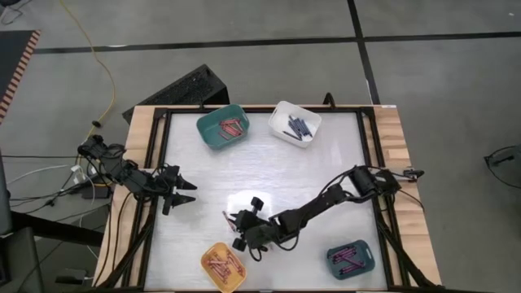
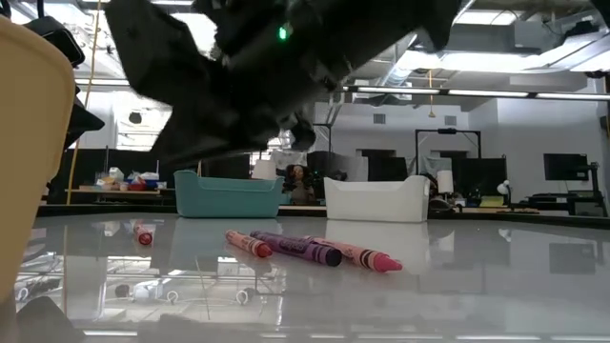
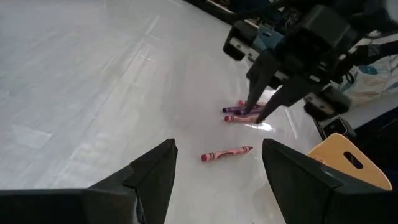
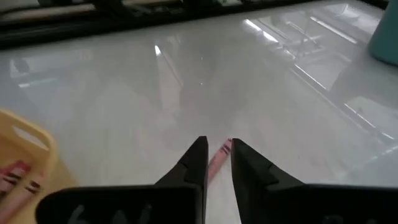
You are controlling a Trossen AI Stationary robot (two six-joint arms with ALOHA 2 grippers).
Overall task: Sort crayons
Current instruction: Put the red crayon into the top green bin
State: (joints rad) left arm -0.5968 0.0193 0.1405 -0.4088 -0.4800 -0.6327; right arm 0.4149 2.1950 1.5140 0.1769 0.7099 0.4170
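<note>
The right gripper (image 4: 217, 163) is holding nothing, its two dark fingers slightly apart above a thin pink wax crayon (image 4: 219, 158) lying on the glossy white tabletop (image 1: 269, 175). In the overhead view this gripper (image 1: 230, 220) is sitting at lower centre of the frame, just above the yellow plastic bin (image 1: 224, 266), which is holding several reddish crayons (image 1: 223, 262). In the low view three loose crayons, a red-orange, a purple and a pink one (image 2: 295, 250), are lying close together on the table at centre frame, and a single red crayon (image 3: 226, 152) is lying apart from them in the left wrist view. The left gripper (image 1: 189, 192) is hovering at the left edge of the table, its fingers spread apart and holding nothing. At the upper part of the overhead frame, a teal plastic bin (image 1: 222, 127) is holding red crayons and a white plastic bin (image 1: 295, 123) is holding dark blue-purple ones. A darker teal tray (image 1: 352, 259) with pink-magenta crayons is sitting at lower right.
</note>
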